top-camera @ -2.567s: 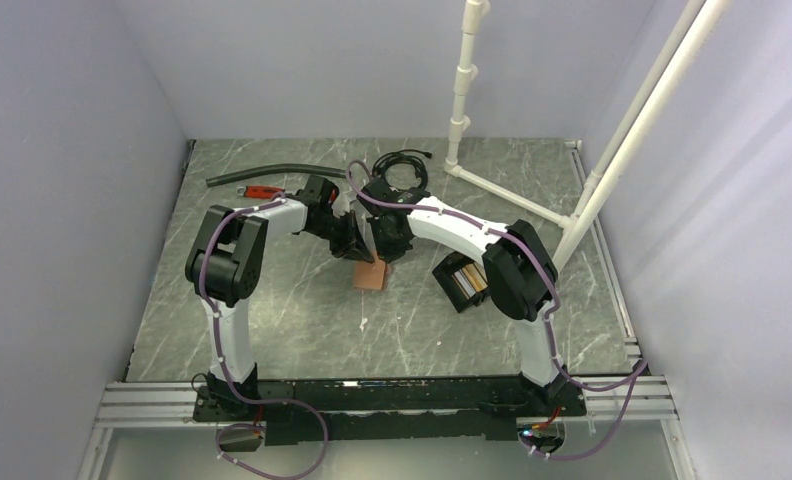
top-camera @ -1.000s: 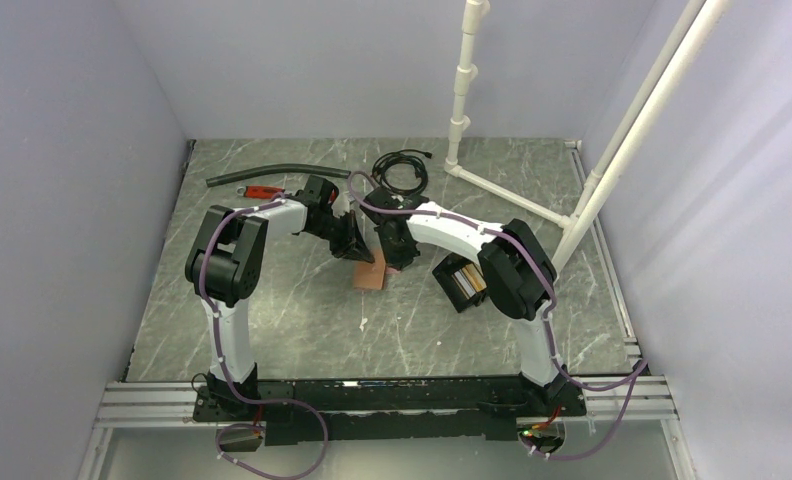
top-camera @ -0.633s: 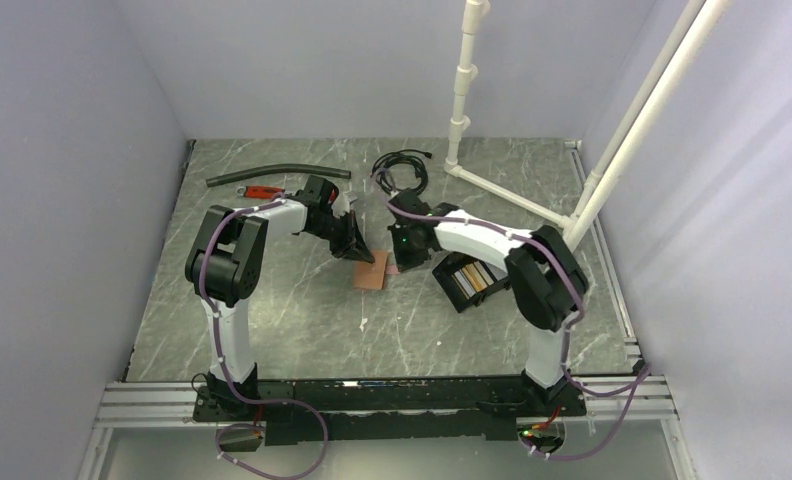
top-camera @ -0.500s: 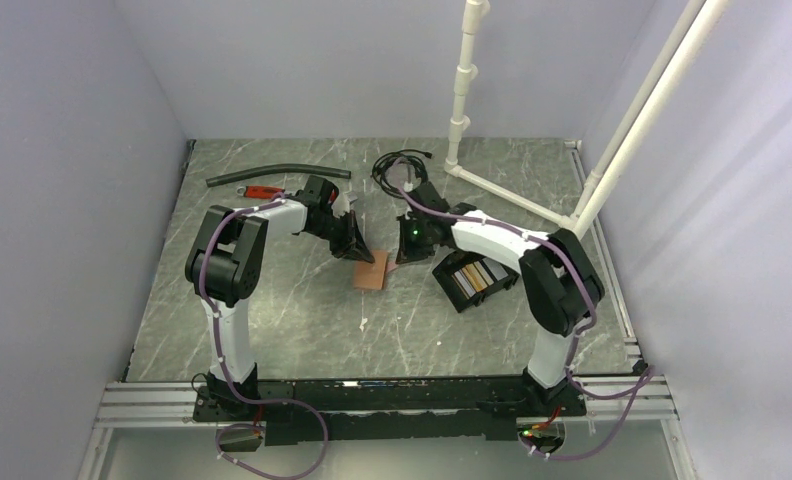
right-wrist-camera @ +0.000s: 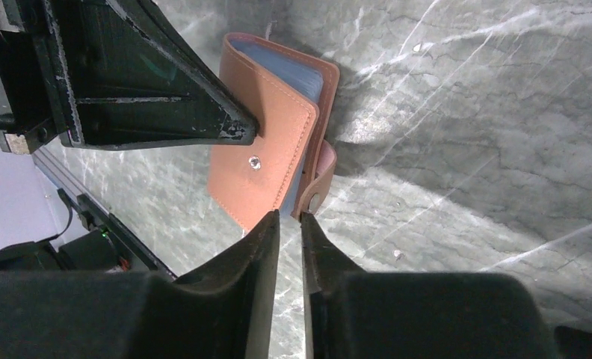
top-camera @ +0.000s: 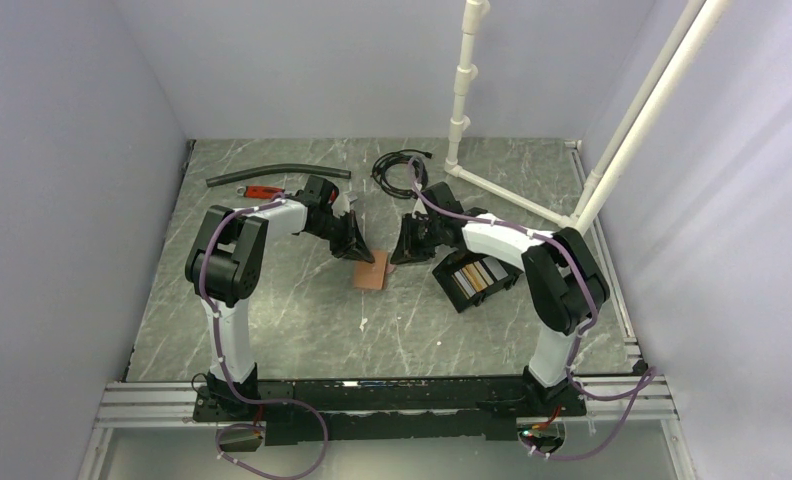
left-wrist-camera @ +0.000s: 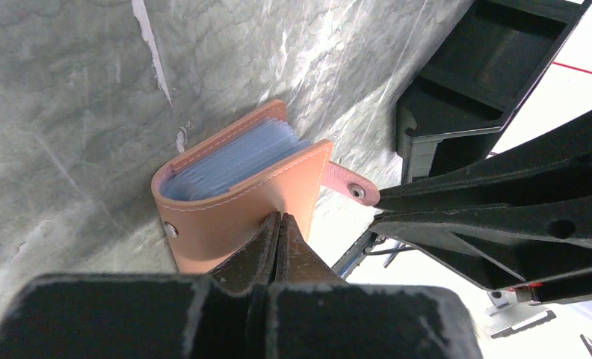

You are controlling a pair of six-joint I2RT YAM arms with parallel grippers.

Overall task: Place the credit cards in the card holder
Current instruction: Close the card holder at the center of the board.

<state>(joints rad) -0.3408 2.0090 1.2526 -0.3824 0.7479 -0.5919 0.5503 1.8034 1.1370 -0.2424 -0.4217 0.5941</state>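
Black fingers of the left gripper [left-wrist-camera: 278, 224] are clamped shut on the cover of a small tan-brown leather snap wallet [left-wrist-camera: 233, 202] resting on the grey marbled counter [top-camera: 272, 300]. Just right, the right gripper [right-wrist-camera: 287, 217] has its fingers slightly apart, empty, beside the wallet's snap strap. Farther right lies the black rectangular plastic box, gold and whitish credit cards [top-camera: 477, 274] inside

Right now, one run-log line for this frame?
left pincer: shut on wallet cover | right pincer: slightly open, empty, by snap tab | credit cards: several in black box
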